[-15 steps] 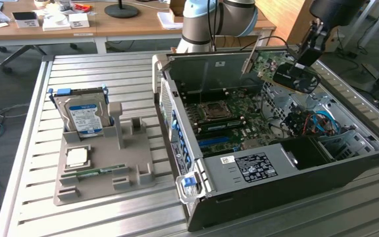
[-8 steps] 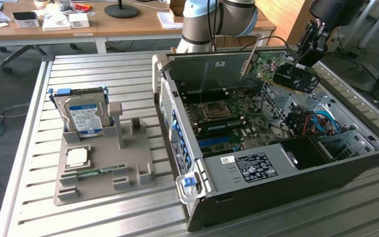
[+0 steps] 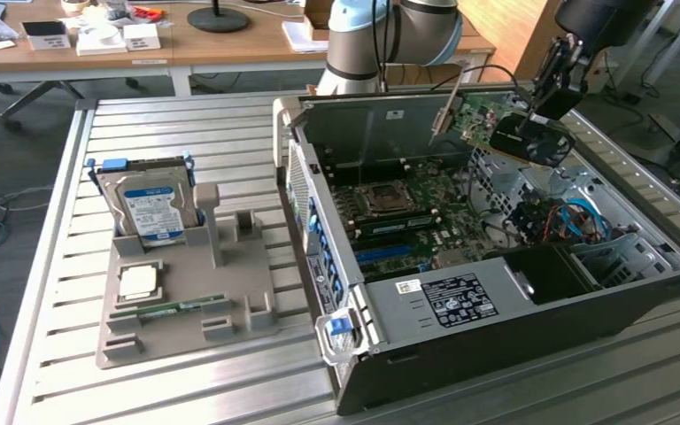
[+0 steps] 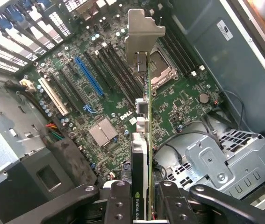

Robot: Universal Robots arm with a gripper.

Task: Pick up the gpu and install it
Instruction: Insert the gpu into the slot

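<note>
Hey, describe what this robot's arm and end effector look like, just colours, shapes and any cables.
The arm is a thick silver-grey metal tube with rounded joints and a pale blue cap. Its black end effector has two flat matte fingers, each dotted with small round screw holes. A thin black cable loops beside the wrist.

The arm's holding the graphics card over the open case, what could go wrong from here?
The gpu, gripped at one end by the gripper, might tilt or slip. It hangs away from the blue slot, so a misaligned descent could hit the CPU socket. Its silver bracket may snag the case wall.
</note>
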